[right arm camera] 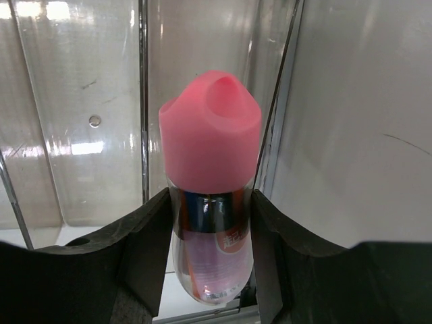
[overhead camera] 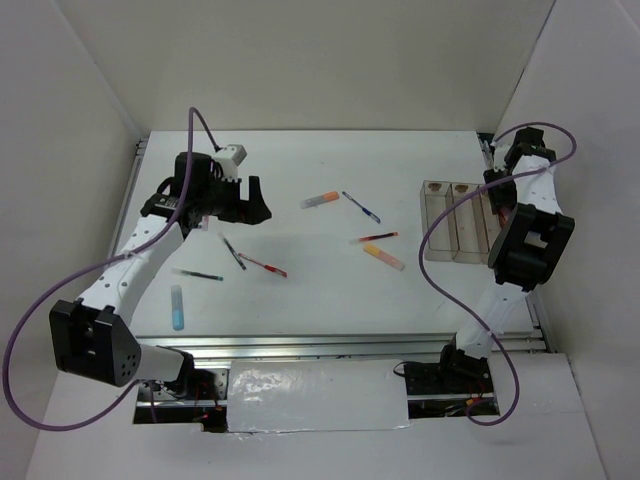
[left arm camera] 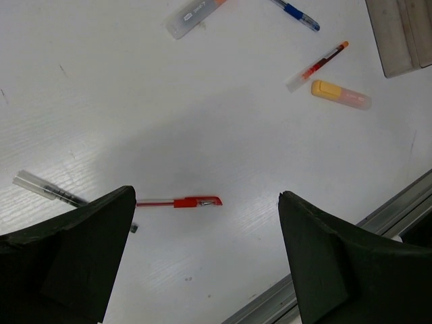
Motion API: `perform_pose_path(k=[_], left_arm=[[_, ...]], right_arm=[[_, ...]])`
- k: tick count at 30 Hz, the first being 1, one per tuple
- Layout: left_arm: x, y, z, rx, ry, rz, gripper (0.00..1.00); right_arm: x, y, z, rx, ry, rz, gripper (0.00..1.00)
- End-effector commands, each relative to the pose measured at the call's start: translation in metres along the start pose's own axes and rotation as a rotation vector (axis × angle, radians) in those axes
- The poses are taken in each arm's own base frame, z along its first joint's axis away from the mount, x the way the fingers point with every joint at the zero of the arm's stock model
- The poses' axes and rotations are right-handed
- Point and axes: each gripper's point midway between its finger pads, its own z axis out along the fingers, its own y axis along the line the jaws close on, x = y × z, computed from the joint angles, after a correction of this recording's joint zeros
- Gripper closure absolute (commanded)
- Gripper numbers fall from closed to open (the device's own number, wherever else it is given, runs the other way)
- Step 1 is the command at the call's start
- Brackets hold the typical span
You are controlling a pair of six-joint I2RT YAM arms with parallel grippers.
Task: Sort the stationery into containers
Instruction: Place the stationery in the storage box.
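Stationery: lying mostly loose on the counter (overhead camera: 300, 300), outside the containers (overhead camera: 438, 222). Being clamped around its body by the right claw (right arm camera: 209, 202): the pink-capped tube (right arm camera: 209, 128), cap pointing toward the clear bin walls; not possible telling which compartment. Seeming light, stiff and smooth, so probably slipping under a weak squeeze; gripping at mid-body looking correct. Hovering wide apart and empty above the red pen (left arm camera: 179, 202): the left claw (left arm camera: 206, 229). Judging the pens thin, light, rolling easily, so taking hold across the middle of the barrel. Waiting nearby: the yellow-pink marker (left arm camera: 341, 94) and blue pen (left arm camera: 297, 12).
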Motion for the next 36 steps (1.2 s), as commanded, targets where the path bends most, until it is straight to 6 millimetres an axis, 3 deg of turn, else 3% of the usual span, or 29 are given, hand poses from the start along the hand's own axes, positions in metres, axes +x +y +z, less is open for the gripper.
perform_pose_path(k=[1, 7, 15, 18, 22, 25, 28, 31, 34, 36], left_arm=[[-0.009, 0.0, 0.002, -0.004, 0.001, 0.025, 0.01], [-0.007, 0.005, 0.002, -0.029, 0.003, 0.023, 0.01], [-0.005, 0.01, -0.003, -0.049, -0.002, 0.036, 0.01], [-0.003, 0.014, -0.005, -0.06, -0.001, 0.029, 0.01], [-0.004, 0.018, -0.008, -0.064, -0.013, 0.027, 0.01], [-0.008, 0.019, -0.015, -0.056, -0.045, 0.027, 0.01], [-0.012, 0.02, -0.023, -0.054, -0.069, 0.042, 0.01], [-0.015, 0.024, -0.032, -0.058, -0.079, 0.098, 0.01], [-0.017, 0.02, -0.035, -0.014, -0.09, 0.181, 0.01], [-0.023, 0.016, -0.033, 0.007, -0.116, 0.262, 0.04]], right_arm=[[-0.009, -0.009, -0.007, 0.047, -0.017, 0.028, 0.89], [-0.006, -0.003, 0.01, 0.046, 0.022, 0.023, 0.7], [-0.002, 0.005, 0.027, 0.037, 0.061, 0.015, 0.62], [-0.002, 0.008, 0.03, 0.035, 0.069, 0.015, 0.53], [-0.001, 0.012, 0.031, 0.029, 0.082, 0.01, 0.31], [-0.002, 0.009, 0.026, 0.039, 0.072, 0.009, 0.28], [-0.006, 0.009, 0.014, 0.03, 0.056, 0.011, 0.25], [-0.018, 0.017, -0.012, 0.002, 0.001, 0.003, 0.24], [-0.035, 0.035, -0.058, -0.049, -0.112, -0.008, 0.24], [-0.043, 0.059, -0.081, -0.12, -0.163, -0.024, 0.24]])
